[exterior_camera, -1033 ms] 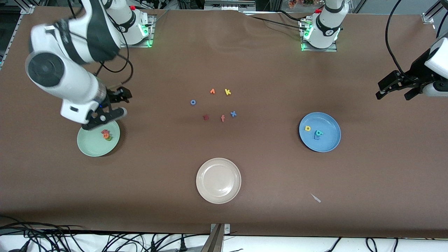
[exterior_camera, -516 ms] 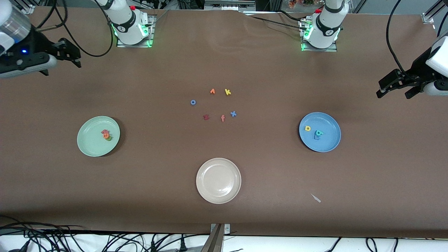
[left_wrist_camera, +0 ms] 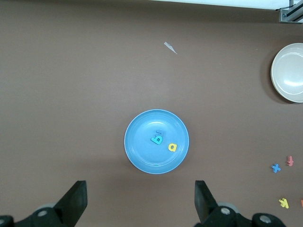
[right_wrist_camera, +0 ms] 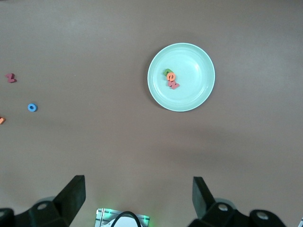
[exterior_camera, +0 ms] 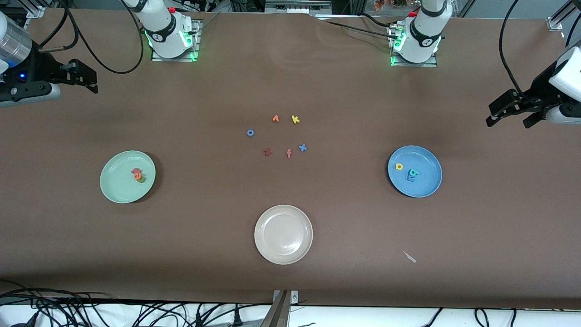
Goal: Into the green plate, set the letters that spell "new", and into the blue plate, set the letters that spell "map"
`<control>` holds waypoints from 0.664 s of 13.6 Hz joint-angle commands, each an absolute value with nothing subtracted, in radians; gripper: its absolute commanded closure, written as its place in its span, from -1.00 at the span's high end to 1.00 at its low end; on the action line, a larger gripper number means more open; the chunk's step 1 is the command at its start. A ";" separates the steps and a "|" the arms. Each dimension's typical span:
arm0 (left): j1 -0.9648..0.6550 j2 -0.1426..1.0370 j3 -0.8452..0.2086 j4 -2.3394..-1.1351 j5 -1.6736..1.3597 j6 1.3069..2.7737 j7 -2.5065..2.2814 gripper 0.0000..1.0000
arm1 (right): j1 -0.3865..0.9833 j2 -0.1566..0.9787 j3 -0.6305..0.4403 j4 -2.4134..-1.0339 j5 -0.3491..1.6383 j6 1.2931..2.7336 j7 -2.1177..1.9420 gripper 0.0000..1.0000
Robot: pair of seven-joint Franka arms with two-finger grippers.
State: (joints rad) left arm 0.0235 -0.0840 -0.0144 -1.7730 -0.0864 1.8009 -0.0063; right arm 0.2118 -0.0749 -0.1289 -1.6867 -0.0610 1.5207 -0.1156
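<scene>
Front view showed that the right gripper had left the green plate and hung empty, fingers apart, near the table's edge like the left gripper, with n, e, w inside and m, a, p in the blue plate, so sorting looked finished.

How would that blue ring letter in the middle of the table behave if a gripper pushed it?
The blue ring letter lies flat on the table, so it would probably slide, not roll. It looks tiny and foam-like, likely very light. It may squash slightly if pinched.
</scene>
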 commanded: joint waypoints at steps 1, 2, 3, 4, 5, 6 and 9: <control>0.020 -0.081 -0.009 -1.750 -0.107 1.766 0.018 1.00 | 0.193 -0.081 -0.130 -1.697 -0.080 1.555 -0.089 1.00; 0.018 -0.081 -0.009 -1.750 -0.106 1.764 0.018 1.00 | 0.186 -0.083 -0.130 -1.700 -0.078 1.552 -0.063 1.00; 0.018 -0.081 -0.009 -1.750 -0.106 1.764 0.018 1.00 | 0.187 -0.081 -0.129 -1.700 -0.071 1.552 -0.040 1.00; 0.018 -0.081 -0.009 -1.750 -0.106 1.763 0.018 1.00 | 0.193 -0.077 -0.130 -1.700 -0.071 1.552 -0.040 1.00; 0.018 -0.081 -0.009 -1.750 -0.107 1.763 0.018 1.00 | 0.196 -0.074 -0.127 -1.700 -0.071 1.549 -0.038 1.00; 0.020 -0.081 -0.009 -1.750 -0.107 1.761 0.018 1.00 | 0.196 -0.074 -0.127 -1.700 -0.071 1.546 -0.040 1.00; 0.020 -0.083 -0.009 -1.749 -0.106 1.743 0.018 1.00 | 0.198 -0.074 -0.127 -1.700 -0.071 1.539 -0.029 1.00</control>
